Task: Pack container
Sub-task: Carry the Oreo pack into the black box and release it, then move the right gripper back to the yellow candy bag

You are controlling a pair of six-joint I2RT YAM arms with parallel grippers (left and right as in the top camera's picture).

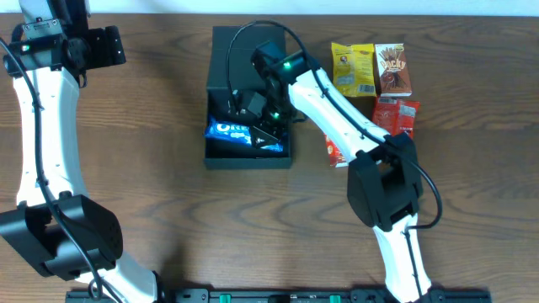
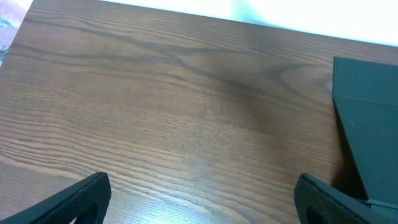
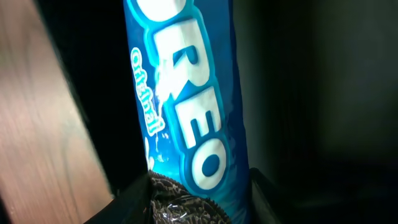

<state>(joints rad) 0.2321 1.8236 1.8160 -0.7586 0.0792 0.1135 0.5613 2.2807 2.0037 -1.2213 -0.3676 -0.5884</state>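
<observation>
As the counter is read from the arm bases outward, the first item met is the container, a shallow black box standing a little left of centre, with its hinged lid open on the far side. Inside, along the near wall, a blue Oreo packet lies lengthwise across the box from left to right. The right end effector is down inside the container over the right-hand part of that packet. The right wrist view shows its two dark fingers close against either side of the wrapper, so it is recorded as clenched on the Oreo packet. Whether the packet rests fully on the box floor cannot be told. Right of the container, partly under the right arm, a red packet lies on the counter, with a second red packet just beyond it. Farther back, side by side, stand a yellow packet and a Pocky box, both outside the container. At the far left the left end effector hangs above the wood, well apart from the box. Its wrist view shows the fingers spread wide over the grain, released, with the edge of the dark lid at the right of that view
</observation>
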